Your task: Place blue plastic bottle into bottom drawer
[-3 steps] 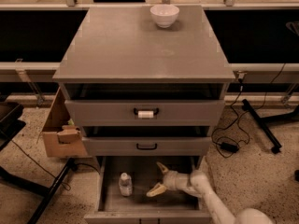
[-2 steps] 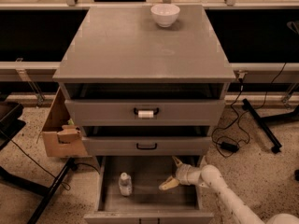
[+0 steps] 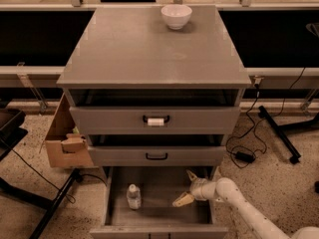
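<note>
1. The pincer [image 3: 186, 187] hangs over the right side of the open bottom drawer [image 3: 158, 182], low in the frame. Its two tan fingers [image 3: 182, 199] are spread apart, one angled up toward the cabinet and the other down toward the drawer's front. Nothing sits between them.
2. The bottle [image 3: 133, 196] stands upright on the drawer's grey floor, left of centre, white cap on top. It is near the left wall and apart from the pincer.
3. The white arm [image 3: 235, 199] reaches in from the lower right corner of the frame, crossing above the drawer's right wall.
4. Just above, at mid-frame, the middle drawer [image 3: 124, 156] carries a plain black handle. Over it, the top drawer [image 3: 109, 119] carries a black handle with a white tag. A dark gap shows above each drawer front.
5. A white bowl [image 3: 176, 16] sits on the grey tabletop [image 3: 144, 49] at the upper centre of the frame, near the back edge.
6. An open cardboard box [image 3: 64, 142] sits just beside the cabinet's left side, at the left of the frame.
7. Black cables [image 3: 244, 153] trail over the speckled floor at the right of the frame, beside the cabinet.
</note>
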Available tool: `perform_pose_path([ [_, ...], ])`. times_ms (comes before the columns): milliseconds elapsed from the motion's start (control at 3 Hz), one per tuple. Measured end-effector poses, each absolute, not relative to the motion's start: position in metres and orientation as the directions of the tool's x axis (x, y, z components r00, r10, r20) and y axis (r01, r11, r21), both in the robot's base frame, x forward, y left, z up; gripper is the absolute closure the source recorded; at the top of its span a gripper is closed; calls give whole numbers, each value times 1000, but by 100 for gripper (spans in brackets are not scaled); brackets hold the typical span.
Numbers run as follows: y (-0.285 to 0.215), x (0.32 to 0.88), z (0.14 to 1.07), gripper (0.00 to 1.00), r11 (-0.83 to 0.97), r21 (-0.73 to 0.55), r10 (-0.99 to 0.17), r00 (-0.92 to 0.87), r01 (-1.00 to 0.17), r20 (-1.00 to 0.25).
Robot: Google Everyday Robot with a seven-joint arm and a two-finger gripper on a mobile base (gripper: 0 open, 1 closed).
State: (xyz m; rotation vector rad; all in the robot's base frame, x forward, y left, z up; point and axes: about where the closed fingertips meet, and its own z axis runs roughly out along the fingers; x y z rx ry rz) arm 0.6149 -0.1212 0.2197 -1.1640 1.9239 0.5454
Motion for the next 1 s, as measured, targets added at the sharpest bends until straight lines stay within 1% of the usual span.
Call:
perform_pose_path([
  [333,-152,556,227,0,398,-8,-679,-289,-917,-675],
  [667,-183,521,255,0,359,4,-791,-306,-933,-530],
  [1000,-226,496,301,0,388,24,-842,-365,-921,-398],
])
